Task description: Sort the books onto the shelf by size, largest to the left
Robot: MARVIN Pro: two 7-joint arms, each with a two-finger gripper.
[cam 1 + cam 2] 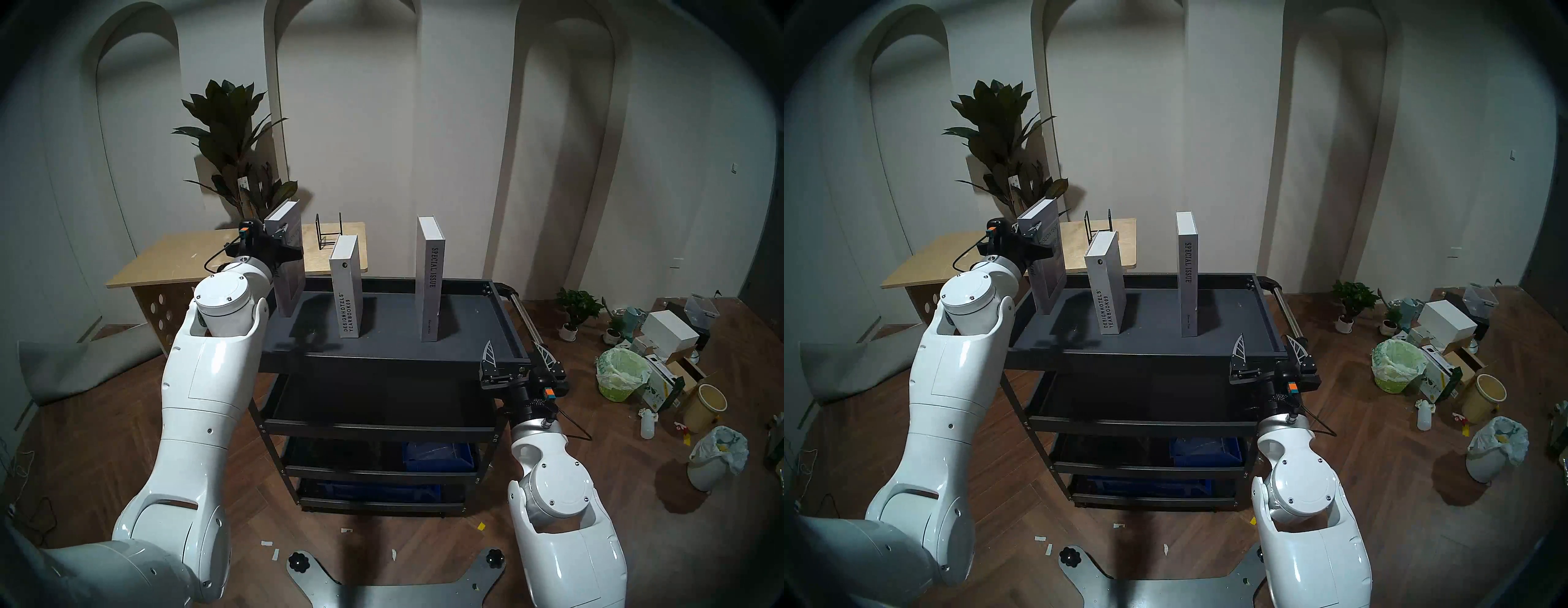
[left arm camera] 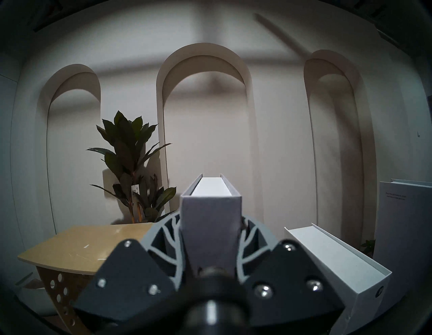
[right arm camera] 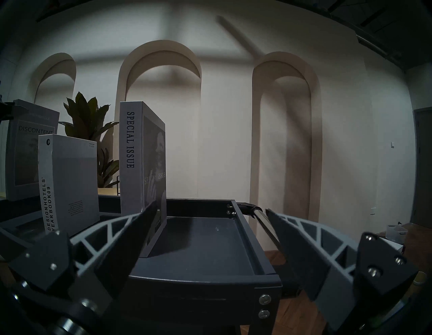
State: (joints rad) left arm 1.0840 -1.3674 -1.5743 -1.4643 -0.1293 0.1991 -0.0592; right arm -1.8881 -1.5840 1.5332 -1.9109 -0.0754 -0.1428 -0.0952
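Note:
Two grey books stand on the dark-grey shelf tray [image 1: 394, 339] [image 1: 1153, 339] [image 3: 198, 241]. My left gripper [image 1: 278, 234] [image 1: 1032, 231] [image 2: 211, 234] is shut on the spine of the "Discontent" book [image 1: 290, 271] [image 1: 1048, 271] [image 2: 211, 224] [image 3: 28, 154], upright at the tray's far left edge; it is held up off the tray. "DESIGNHOTELS YEARBOOK09" [image 1: 350, 297] [image 1: 1108, 293] [image 2: 339, 264] [image 3: 67, 184] stands in the middle. "SPECIAL ISSUE" [image 1: 429, 280] [image 1: 1187, 276] [image 3: 132, 159] stands to the right. My right gripper [image 1: 514, 346] [image 1: 1265, 339] [image 3: 211, 208] is open and empty at the tray's front right corner.
A plywood table [image 1: 178, 259] with a small black wire rack [image 1: 329, 233] stands behind the cart, and a tall plant [image 1: 235, 140] behind that. The cart's handle [image 1: 526, 322] juts out on the right. Bins, boxes and pots [image 1: 662, 365] litter the floor at the right.

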